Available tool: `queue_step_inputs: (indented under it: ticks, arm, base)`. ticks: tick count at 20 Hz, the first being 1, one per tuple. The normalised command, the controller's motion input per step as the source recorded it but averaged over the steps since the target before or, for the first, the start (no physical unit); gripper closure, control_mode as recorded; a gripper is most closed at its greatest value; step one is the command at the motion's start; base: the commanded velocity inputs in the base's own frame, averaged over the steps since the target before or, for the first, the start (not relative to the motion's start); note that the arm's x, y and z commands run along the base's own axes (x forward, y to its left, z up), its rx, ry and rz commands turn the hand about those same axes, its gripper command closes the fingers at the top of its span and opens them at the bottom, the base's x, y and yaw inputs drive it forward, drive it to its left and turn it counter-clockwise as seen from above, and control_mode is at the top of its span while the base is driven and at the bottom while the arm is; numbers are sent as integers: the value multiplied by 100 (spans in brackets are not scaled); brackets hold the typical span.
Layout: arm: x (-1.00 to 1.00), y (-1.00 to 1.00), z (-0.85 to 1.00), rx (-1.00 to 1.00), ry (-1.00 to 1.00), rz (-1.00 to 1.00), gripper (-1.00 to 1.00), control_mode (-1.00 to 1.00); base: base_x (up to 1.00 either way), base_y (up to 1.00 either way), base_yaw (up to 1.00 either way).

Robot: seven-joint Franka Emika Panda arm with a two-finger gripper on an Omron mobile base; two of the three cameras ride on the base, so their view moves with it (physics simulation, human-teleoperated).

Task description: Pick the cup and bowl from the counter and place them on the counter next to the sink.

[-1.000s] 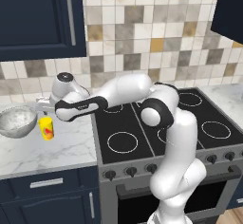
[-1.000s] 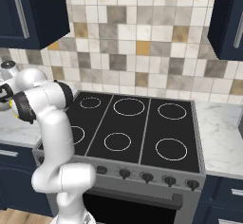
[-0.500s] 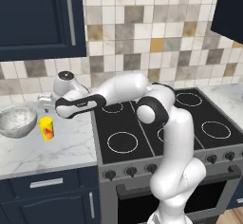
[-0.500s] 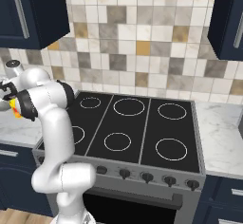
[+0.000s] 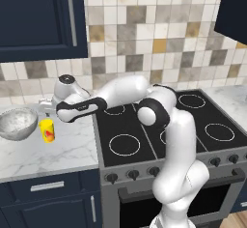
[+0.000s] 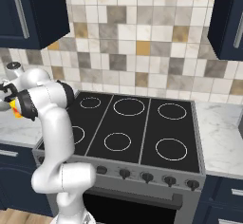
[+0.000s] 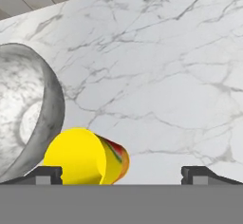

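A patchwork backsplash of beige, grey and tan tiles runs behind a black stove top with white burner rings, dark navy upper cabinets on either side and wood floor below.

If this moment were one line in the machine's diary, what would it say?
phase: reaching for cup | gripper: open, above small yellow cup | cup: upright on white marble counter, beside grey speckled bowl | held: nothing

- cup just beside bowl, hardly any gap on that side
- bare counter on cup's other side
- stove top bounds counter
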Motion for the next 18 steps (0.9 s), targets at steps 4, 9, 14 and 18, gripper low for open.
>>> queue_step_inputs:
  ticks: [4,9,14,18]
  arm:
    - [0,0,-22,0,0,0,-100,-100]
    - [5,0,-24,0,0,0,-100,-100]
    - [17,1,-13,0,0,-1,-100,-100]
    - [18,10,-3,0,0,-2,-100,-100]
  base:
    - [0,0,0]
    - [0,0,0]
    - [0,0,0]
    - [0,0,0]
